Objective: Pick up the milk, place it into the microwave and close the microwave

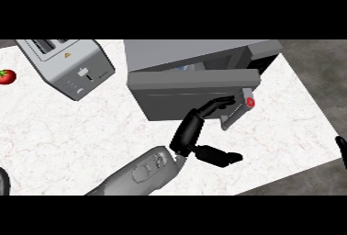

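Note:
The grey microwave [203, 53] stands at the back of the counter, its door [193, 89] swung most of the way towards the body. Through the narrow gap above the door a bit of the blue-white milk carton [186, 68] shows inside. My left hand [190, 133] reaches up from the lower middle. Its straight fingers [215, 104] touch the door's front beside the handle [232, 114] and the red button [250, 102], and its thumb sticks out to the right. It holds nothing. My right hand [341, 151] shows only as a dark sliver at the right edge, resting.
A silver toaster [68, 66] stands at the back left, with a red tomato [7, 76] at the left edge. The white counter [81, 137] ends in a slanted edge at the right and lower right. A dark curved shape [3, 181] cuts the lower left edge.

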Robot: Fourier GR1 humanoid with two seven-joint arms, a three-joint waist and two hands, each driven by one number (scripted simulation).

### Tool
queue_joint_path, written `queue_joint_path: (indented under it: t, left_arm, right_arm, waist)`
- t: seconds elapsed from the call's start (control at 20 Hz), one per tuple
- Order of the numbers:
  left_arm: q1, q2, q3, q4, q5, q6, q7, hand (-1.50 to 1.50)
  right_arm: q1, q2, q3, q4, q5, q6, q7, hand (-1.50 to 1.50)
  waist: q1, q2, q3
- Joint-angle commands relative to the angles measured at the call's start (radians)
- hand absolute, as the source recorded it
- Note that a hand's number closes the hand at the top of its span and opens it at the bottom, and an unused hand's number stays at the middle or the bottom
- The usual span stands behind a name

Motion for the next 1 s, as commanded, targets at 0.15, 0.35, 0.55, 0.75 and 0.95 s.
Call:
queue_joint_path:
  t: [0.15, 0.35, 0.55, 0.75, 0.95]
  left_arm:
    - [-0.102, -0.002, 0.021, 0.063, 0.083, 0.041, -0.045, -1.50]
    - [-0.145, -0.002, 0.034, 0.101, 0.125, 0.052, -0.058, -1.50]
    - [-0.191, -0.002, 0.037, 0.133, 0.163, 0.061, -0.066, -1.50]
    - [-0.201, -0.002, 0.029, 0.156, 0.192, 0.064, -0.099, -1.50]
    - [-0.215, -0.002, 0.028, 0.171, 0.221, 0.079, -0.119, -1.50]
  right_arm:
    - [-0.038, -0.036, -0.008, -0.017, -0.064, 0.026, 0.034, -1.50]
    - [-0.066, -0.051, -0.004, -0.027, -0.106, 0.038, 0.053, -1.50]
    - [-0.089, -0.070, -0.009, -0.022, -0.132, 0.044, 0.071, -1.50]
    - [-0.108, -0.079, -0.012, -0.024, -0.158, 0.050, 0.078, -1.50]
    - [-0.115, -0.102, -0.018, -0.021, -0.177, 0.048, 0.107, -1.50]
  waist:
    - [-0.047, 0.013, 0.001]
    - [-0.055, 0.020, 0.002]
    - [-0.071, 0.026, 0.003]
    - [-0.084, 0.029, 0.003]
    - [-0.095, 0.030, 0.002]
